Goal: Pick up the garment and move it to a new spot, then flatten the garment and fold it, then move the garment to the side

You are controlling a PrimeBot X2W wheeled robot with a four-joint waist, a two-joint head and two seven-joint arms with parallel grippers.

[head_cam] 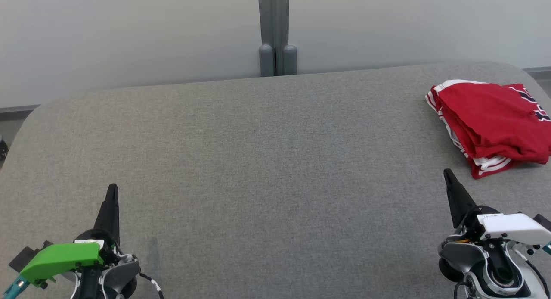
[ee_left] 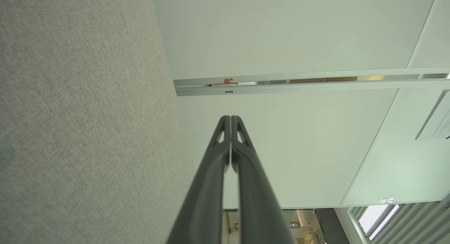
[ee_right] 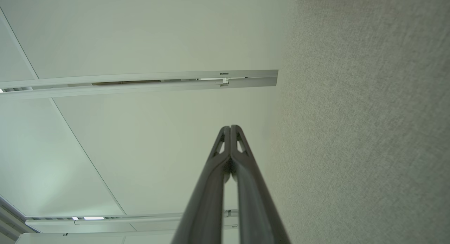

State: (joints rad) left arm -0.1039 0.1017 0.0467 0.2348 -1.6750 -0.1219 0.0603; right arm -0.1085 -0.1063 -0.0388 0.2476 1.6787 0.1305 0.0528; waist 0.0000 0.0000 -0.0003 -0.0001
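Tabletop in grey fabric spans the head view, with a pale wall behind its far edge. The red garment with white trim lies in a folded heap at the tabletop's far right corner. The left gripper is over the tabletop's near left, clenched on nothing. The right gripper is over its near right, also clenched and empty, close to the garment but apart from it.

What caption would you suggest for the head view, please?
Red garment on grey table's far right; left gripper and right gripper shut, empty.
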